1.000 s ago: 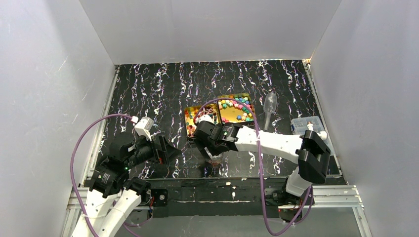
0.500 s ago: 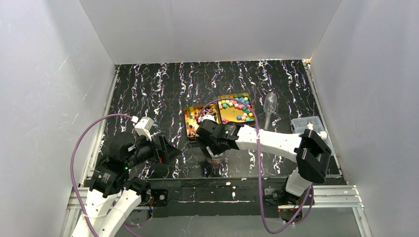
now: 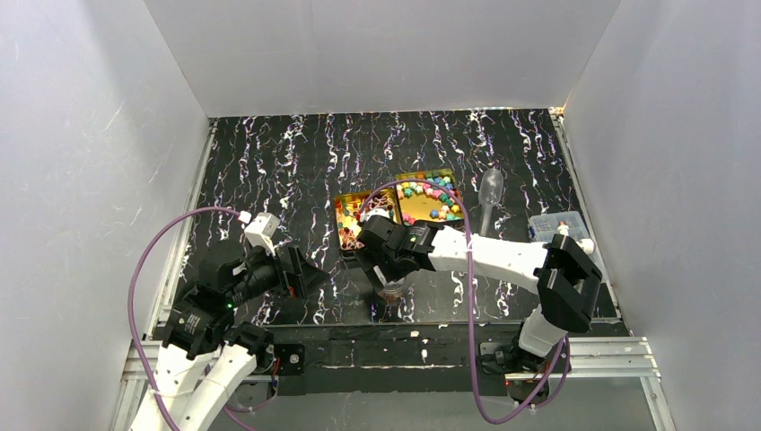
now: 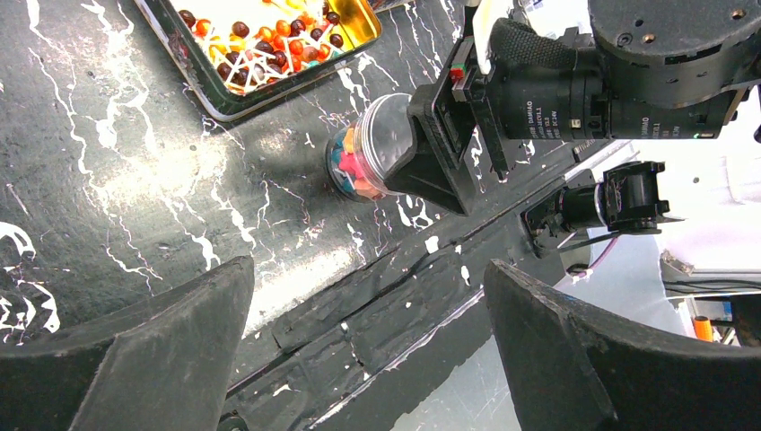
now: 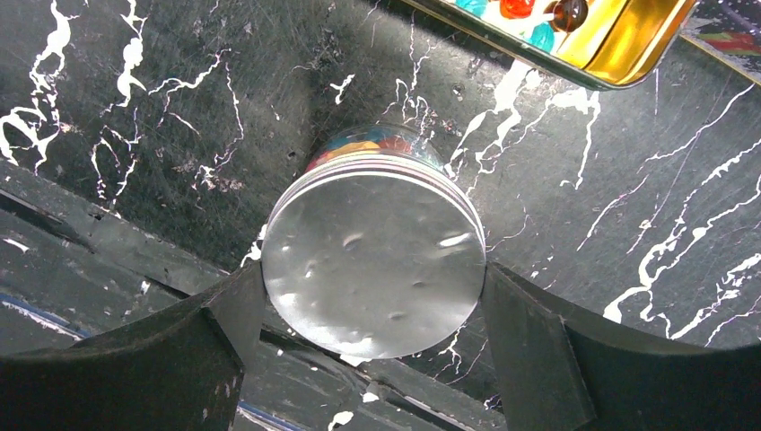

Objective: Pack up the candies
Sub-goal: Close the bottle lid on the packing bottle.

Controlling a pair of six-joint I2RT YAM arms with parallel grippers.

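Coloured candies [image 3: 431, 196] fill the right gold tin [image 3: 451, 215]. Round candies [image 3: 352, 218] on white sticks lie in the left gold tin [image 3: 340, 199], which also shows in the left wrist view [image 4: 354, 40]. A small clear jar [image 4: 359, 162] stands near the table's front edge with candies [image 4: 345, 171] inside. My right gripper [image 3: 388, 285] comes down from above, and its fingers [image 5: 235, 310] press both sides of the jar's lid [image 5: 372, 242]. My left gripper [image 3: 305, 274] is open and empty, left of the jar, above the table.
A clear plastic scoop-like object [image 3: 489, 193] lies right of the tins. A clear plastic box [image 3: 552, 229] sits at the right edge. The metal rail [image 3: 404, 334] runs along the front. White walls enclose the table.
My right wrist has stayed over the jar. The left arm has not moved.
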